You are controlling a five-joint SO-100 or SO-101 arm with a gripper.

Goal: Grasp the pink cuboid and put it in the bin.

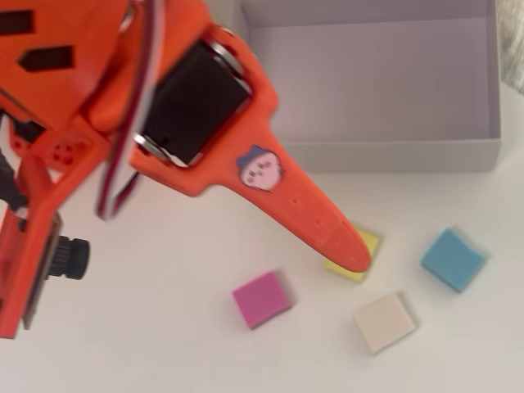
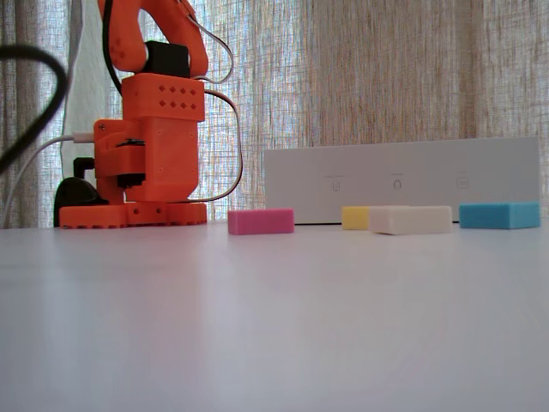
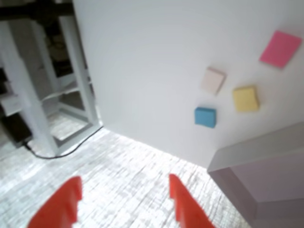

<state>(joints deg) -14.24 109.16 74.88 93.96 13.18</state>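
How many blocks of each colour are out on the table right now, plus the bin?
Pink cuboid: 1
Yellow block: 1
Cream block: 1
Blue block: 1
Bin: 1, nothing seen inside
Total: 5 things, 4 of them blocks

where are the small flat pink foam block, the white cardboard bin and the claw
small flat pink foam block (image 1: 261, 299): overhead view, middle of its top face
large shallow white cardboard bin (image 1: 393, 155): overhead view, near wall
orange claw (image 3: 124, 202): wrist view, midway between its two tips
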